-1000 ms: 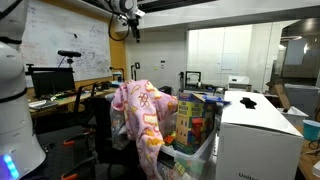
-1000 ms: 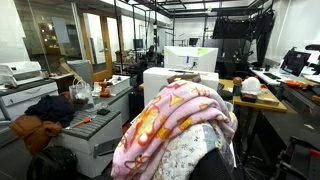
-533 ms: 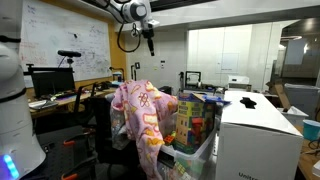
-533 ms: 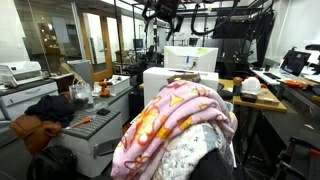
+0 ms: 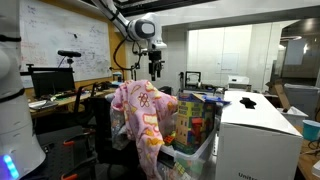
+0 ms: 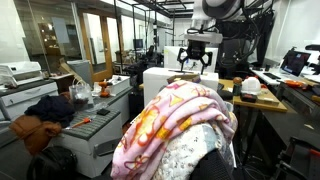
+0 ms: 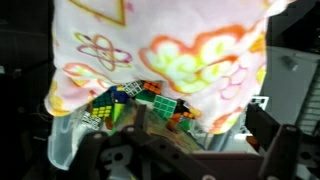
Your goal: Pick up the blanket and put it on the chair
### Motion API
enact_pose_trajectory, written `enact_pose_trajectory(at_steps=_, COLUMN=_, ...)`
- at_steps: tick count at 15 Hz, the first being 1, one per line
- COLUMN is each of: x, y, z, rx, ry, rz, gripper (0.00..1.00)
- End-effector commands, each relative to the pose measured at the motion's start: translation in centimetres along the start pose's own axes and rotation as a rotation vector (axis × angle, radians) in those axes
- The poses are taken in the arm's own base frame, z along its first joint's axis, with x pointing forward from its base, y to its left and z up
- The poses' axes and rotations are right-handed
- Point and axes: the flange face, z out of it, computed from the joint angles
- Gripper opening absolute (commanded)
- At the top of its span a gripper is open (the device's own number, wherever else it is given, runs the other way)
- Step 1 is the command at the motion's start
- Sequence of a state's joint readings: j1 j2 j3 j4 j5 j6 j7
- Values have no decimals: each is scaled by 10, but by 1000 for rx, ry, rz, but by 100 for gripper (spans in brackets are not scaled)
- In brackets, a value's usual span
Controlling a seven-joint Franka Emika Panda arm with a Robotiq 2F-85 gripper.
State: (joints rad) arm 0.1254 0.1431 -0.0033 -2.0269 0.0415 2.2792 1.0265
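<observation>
Hangs with tool [image 6: 196,63] above top of pink fleece blanket [image 6: 180,120], well clear, no contact. Fingers spread, nothing pinched between. Draped over backrest of black office chair [image 5: 103,128], with folds hanging down front and side. In wrist view, fills upper frame directly beneath tool, with multicoloured puzzle cubes [image 7: 150,100] showing under lower hem.

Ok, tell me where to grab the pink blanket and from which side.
Grip the raised fold at the top of the blanket, where it humps over the chair backrest, and come straight down. The gripper hangs open above that crest. The bunched ridge there probably offers something to pinch, while the sides hang flatter.
</observation>
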Motion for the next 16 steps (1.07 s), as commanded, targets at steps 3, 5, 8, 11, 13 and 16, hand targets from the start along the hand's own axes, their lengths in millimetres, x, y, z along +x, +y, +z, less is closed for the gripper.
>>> enact_pose_trajectory(at_steps=3, x=11, y=91, z=62, rx=-127, ry=-46, rz=263, gripper=100)
enact_pose_trajectory(at_steps=5, x=10, y=112, z=84, rx=-156, ry=-54, rz=315, gripper=100)
enact_pose_trajectory(at_steps=8, x=0, y=128, z=107, rx=-183, ry=-63, rz=341, gripper=100)
enact_pose_trajectory(at_steps=11, x=-16, y=129, z=125, rx=-183, ry=-85, rz=294, gripper=100)
enact_pose_trajectory(at_steps=13, x=-26, y=122, z=131, rx=-172, ry=-102, rz=253, gripper=100)
enact_pose_trajectory(at_steps=16, x=-43, y=104, z=129, rx=-106, ry=-152, rz=173, gripper=100)
